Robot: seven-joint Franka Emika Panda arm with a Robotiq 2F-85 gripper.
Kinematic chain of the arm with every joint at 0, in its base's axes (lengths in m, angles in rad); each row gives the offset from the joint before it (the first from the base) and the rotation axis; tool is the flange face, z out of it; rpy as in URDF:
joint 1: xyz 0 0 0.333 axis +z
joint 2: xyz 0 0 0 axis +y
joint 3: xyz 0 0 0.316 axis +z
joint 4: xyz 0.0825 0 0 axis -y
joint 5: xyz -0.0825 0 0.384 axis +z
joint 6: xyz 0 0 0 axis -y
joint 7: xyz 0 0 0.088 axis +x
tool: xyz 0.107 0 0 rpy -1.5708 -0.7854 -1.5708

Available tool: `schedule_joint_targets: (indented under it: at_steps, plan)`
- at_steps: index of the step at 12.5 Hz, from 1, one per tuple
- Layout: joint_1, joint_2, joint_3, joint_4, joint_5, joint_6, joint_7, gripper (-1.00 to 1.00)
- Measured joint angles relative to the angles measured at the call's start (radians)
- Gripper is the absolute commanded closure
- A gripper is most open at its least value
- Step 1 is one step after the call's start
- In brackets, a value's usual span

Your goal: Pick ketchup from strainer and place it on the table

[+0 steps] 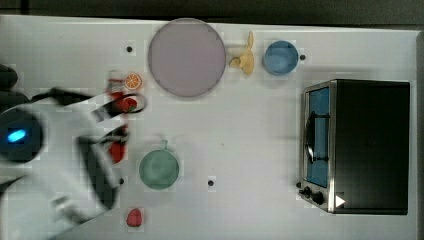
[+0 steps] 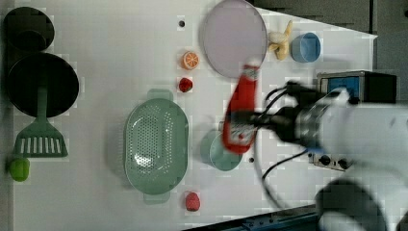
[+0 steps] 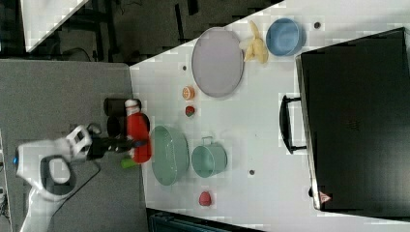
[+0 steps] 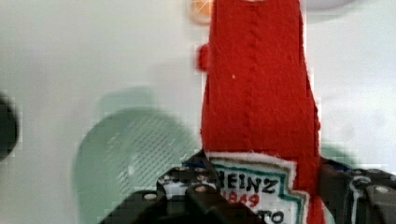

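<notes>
Holding tight, the pincer [image 2: 240, 126] squeezes the ketchup [image 2: 242, 108] around its label end, with one finger on each side of the red bottle. In the left view the bottle is lifted up off the counter [image 2: 120, 48], and its cap end points toward the purple plate [image 2: 234, 37]. In the wrist view the ketchup [image 4: 259, 84] fills the middle, and the strainer [image 4: 130, 158] sits below it on the counter. The strainer [image 2: 155, 142] is pale green with lots of little holes in its bottom, and there is nothing in it. Just beside it, on the left view's right, is the green cup [image 2: 219, 151]. One strawberry [image 2: 192, 201] lies near the strainer's lower end in the left view, and another strawberry [image 2: 185, 84] lies near its upper end. An orange slice [image 2: 190, 60] lies a little past that one, close to the plate. Farther off, a banana [image 2: 280, 41] lies between the plate and a blue bowl [image 2: 306, 47]. A toaster oven [image 1: 357, 145] stands at the top view's right. At the left view's left are a green spatula [image 2: 41, 132], a black pan [image 2: 42, 84] and a small green pepper [image 2: 19, 168].
</notes>
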Motion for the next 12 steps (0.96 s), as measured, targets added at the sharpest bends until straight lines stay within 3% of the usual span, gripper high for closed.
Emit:
schedule_joint_targets:
  at_steps: [6, 9, 12]
  plan:
    - [-0.155, 0.056, -0.346, -0.059, -0.01, 0.023, -0.27, -0.25]
    - [-0.207, 0.066, -0.455, -0.158, 0.0, 0.076, -0.333, -0.25]
    - [-0.22, 0.108, -0.471, -0.223, -0.007, 0.179, -0.36, -0.25]
